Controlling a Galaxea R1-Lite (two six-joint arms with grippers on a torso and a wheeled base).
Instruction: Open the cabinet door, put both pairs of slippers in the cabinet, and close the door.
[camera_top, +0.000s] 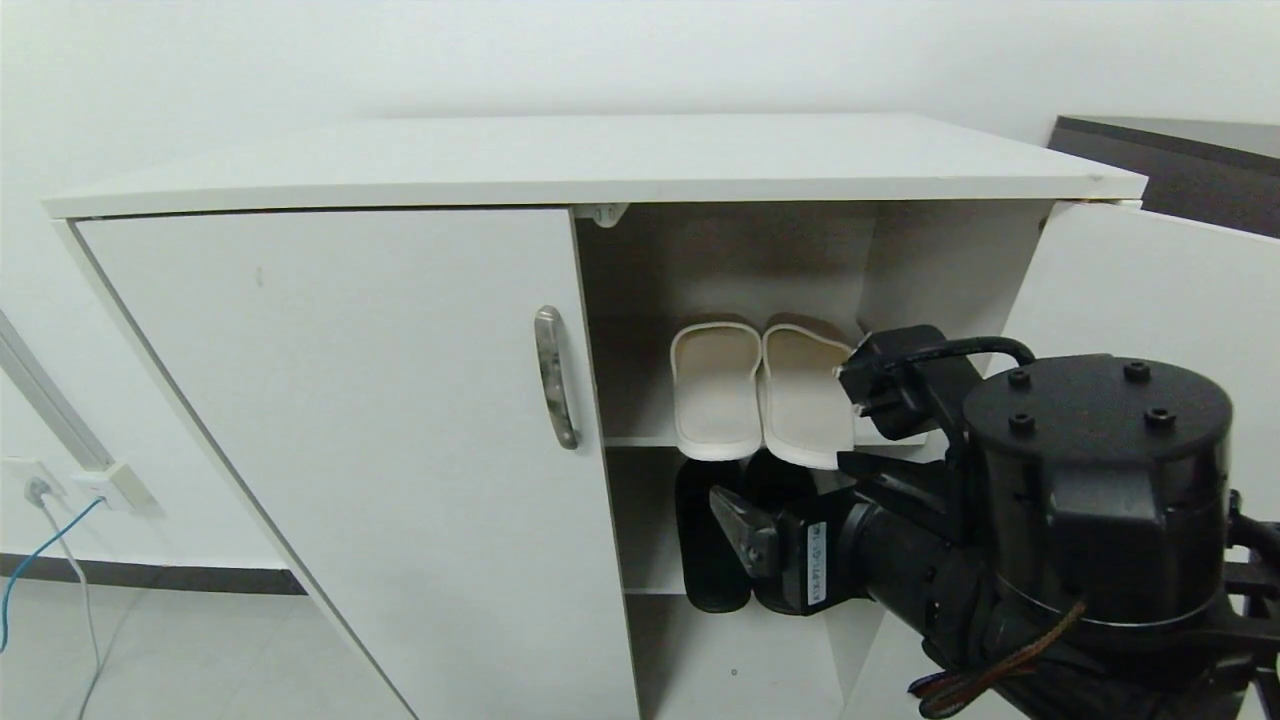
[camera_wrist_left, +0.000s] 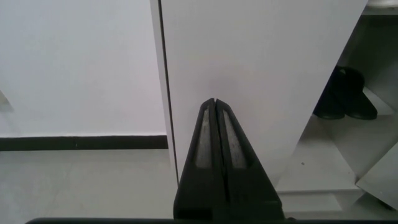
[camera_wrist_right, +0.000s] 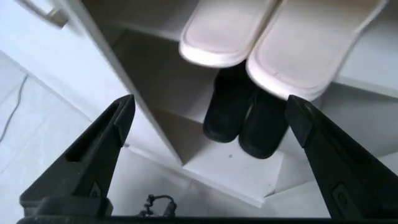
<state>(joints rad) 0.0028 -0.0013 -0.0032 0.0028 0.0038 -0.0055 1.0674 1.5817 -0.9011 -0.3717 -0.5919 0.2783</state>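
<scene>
Your right gripper (camera_wrist_right: 209, 106) is spread, left gripper (camera_wrist_left: 215, 134) pressed together: back clear of the black slippers (camera_wrist_right: 242, 121), then push the open door (camera_top: 1150, 290) shut

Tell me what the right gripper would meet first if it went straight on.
Most likely the black slippers on the lower shelf; the open right gripper points at them. Depth is unclear.

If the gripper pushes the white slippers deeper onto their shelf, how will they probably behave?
The white slippers look like thick one-piece foam, so they are probably light and slightly bendy. Their near ends overhang the shelf edge, so a downward touch might tip them off. The soles lie flat, so they should slide rather than roll.
</scene>
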